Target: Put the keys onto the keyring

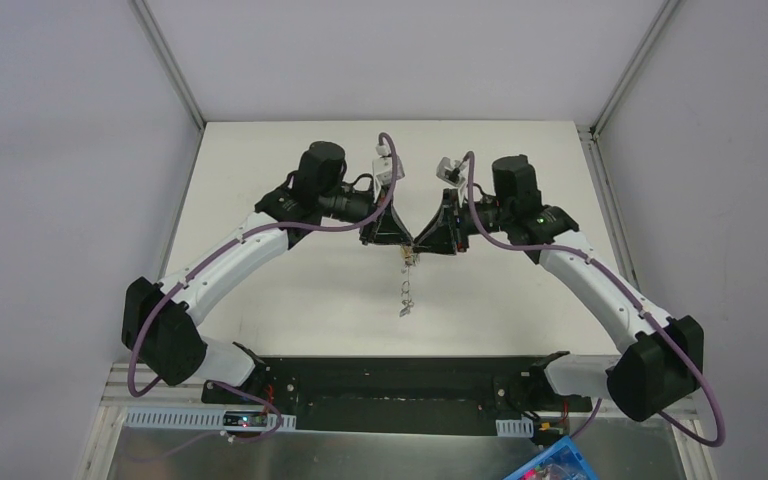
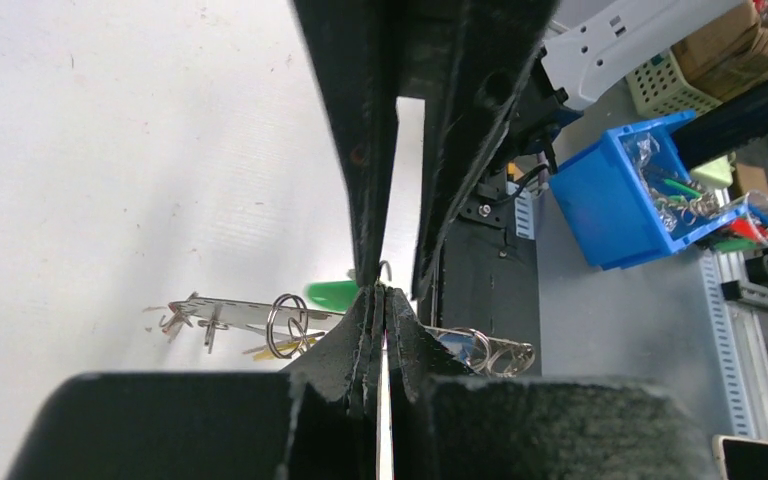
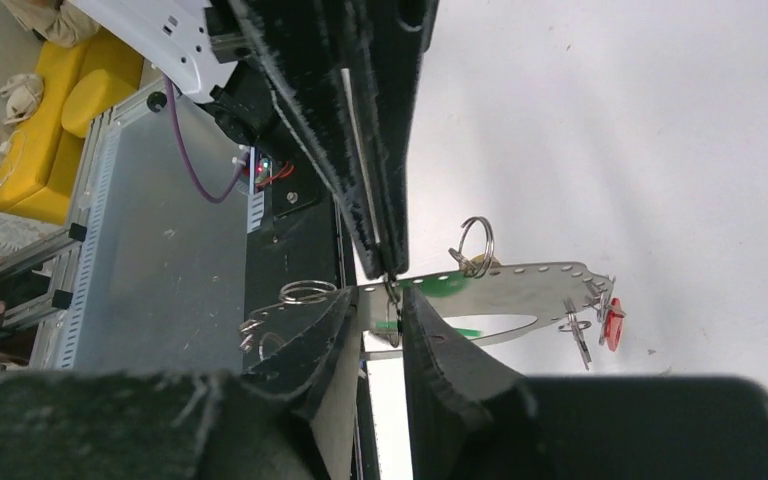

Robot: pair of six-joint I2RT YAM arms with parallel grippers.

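Observation:
My two grippers meet tip to tip above the table's middle. The left gripper (image 1: 407, 243) (image 2: 380, 292) is shut on a small wire keyring (image 3: 390, 298), which hangs from its tips. The right gripper (image 1: 418, 244) (image 3: 381, 297) has its jaws a little apart, on either side of that ring. A green key (image 3: 460, 328) shows just behind the ring; I cannot tell whether it is on it. Its green head (image 2: 332, 294) also shows in the left wrist view. Under the grippers hang a yellow key (image 2: 265, 349), a blue key (image 2: 455, 345) and a red key (image 3: 613, 325).
A perforated metal strip (image 3: 530, 280) (image 1: 404, 301) with several spare rings hangs over the white table under the grippers. A blue bin (image 2: 615, 205) of parts stands off the table's near edge, beyond the black base rail (image 1: 400, 380).

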